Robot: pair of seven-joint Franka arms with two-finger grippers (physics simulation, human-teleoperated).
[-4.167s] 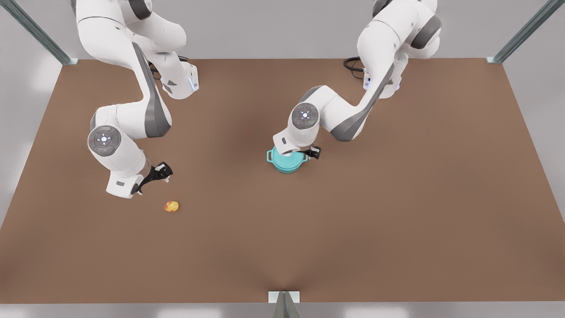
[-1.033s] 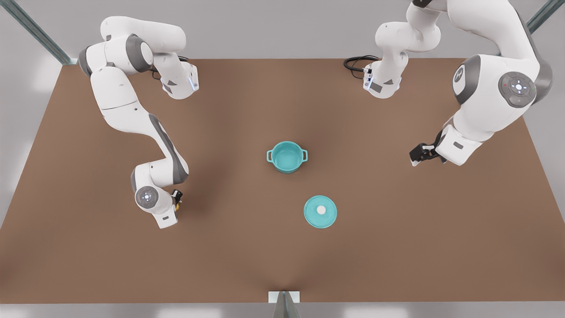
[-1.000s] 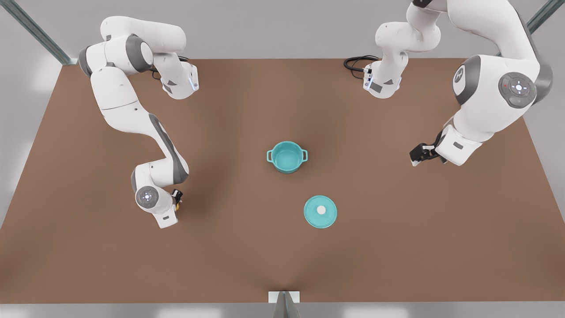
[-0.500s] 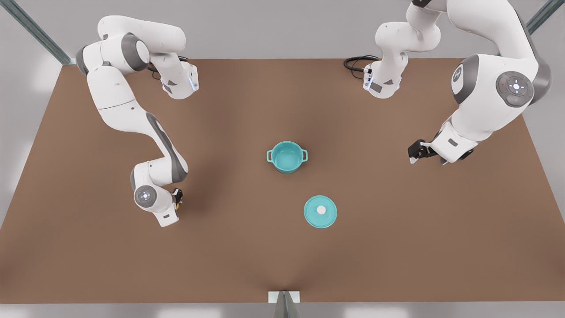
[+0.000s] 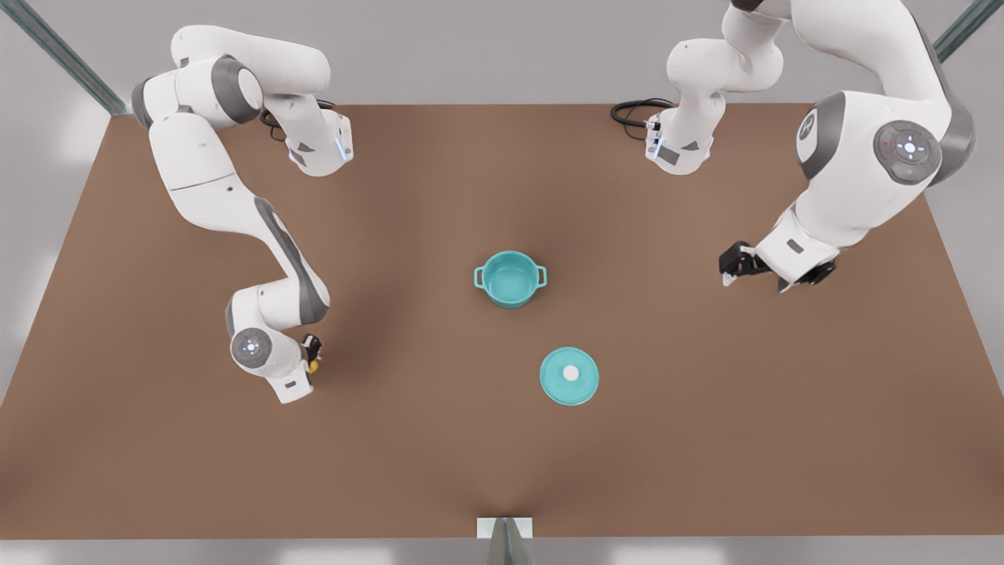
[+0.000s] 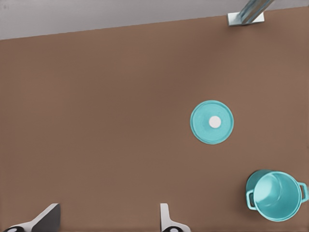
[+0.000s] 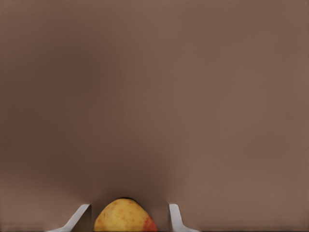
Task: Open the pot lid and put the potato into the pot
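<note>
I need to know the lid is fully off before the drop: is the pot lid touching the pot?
Apart. In the front view bare table separates the pot lid from the open pot; the left wrist view shows the same gap.

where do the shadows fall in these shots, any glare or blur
Front view: soft dark patches on the table beside the pot and by the right tool; no glare. Right wrist view: a dim shadow pools around the potato. Left wrist view: evenly lit, pot lid slightly soft-edged.

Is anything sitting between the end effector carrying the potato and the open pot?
No. In the front view only bare table lies between the right end effector with the potato and the pot.
</note>
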